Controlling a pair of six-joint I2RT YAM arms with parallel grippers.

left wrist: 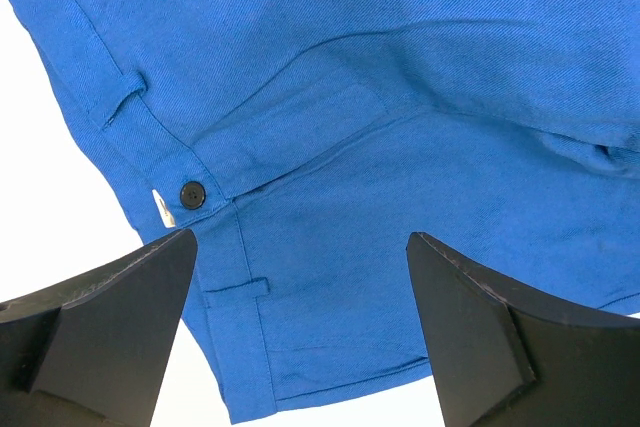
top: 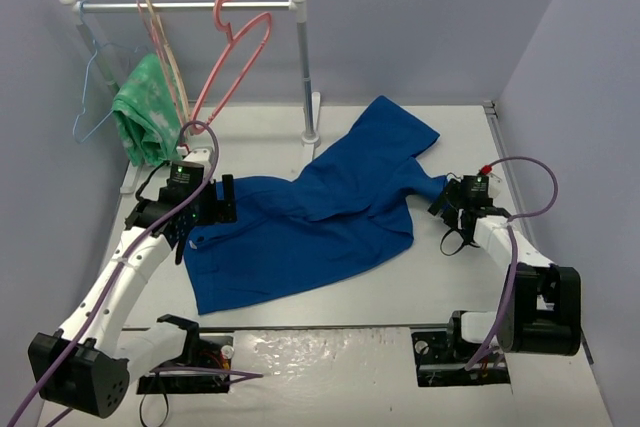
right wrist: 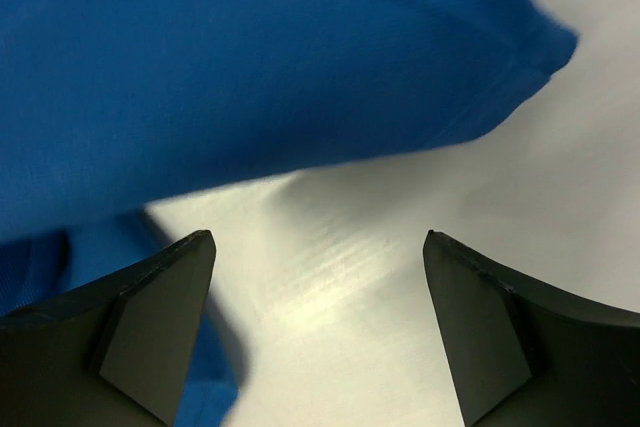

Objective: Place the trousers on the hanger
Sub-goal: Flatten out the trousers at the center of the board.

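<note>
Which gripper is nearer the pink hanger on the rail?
Left. The left gripper sits below the pink hanger; the right gripper is just beside the trousers, far to its right.

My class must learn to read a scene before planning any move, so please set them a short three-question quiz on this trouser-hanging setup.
1. True or false: the trousers already hang on the pink hanger.
2. Where is the pink hanger? A hooked on the rail; B on the floor; C under the trousers.
3. Fill in: the jaws of the left gripper and the right gripper stand ___.
Key: 1 false; 2 A; 3 open.
</note>
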